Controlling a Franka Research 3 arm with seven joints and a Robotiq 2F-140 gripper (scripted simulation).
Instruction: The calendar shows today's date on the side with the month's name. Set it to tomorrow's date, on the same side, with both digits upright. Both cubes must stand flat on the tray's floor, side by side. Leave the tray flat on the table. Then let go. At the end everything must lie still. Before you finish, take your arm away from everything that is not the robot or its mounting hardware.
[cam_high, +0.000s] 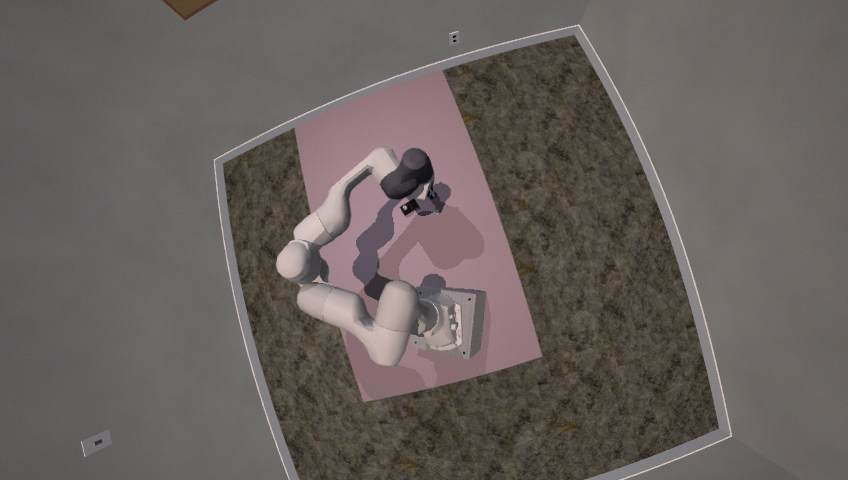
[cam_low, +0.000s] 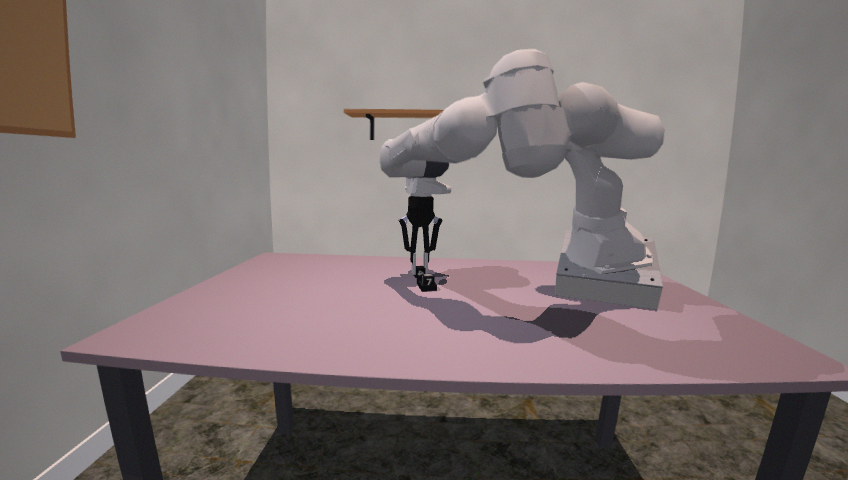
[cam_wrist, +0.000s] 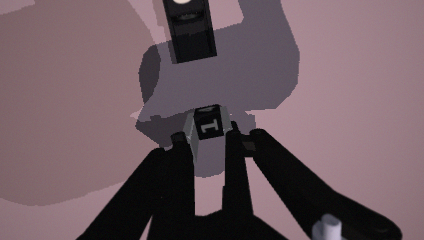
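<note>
My gripper points straight down at the pink table and is shut on a small black digit cube. The cube's top face shows a white 1, and a grey fingertip shows on its left. It sits at table height, slightly tilted. In the wrist view a long black tray lies just beyond it, with a white mark at its far end; its contents are unclear. In the side view a black block showing a 7 stands at the foot of the fingers. From above, the black calendar piece lies beside the gripper.
The robot's base stands on the table's right side. The arm casts a wide shadow across the table. A wooden shelf hangs on the back wall.
</note>
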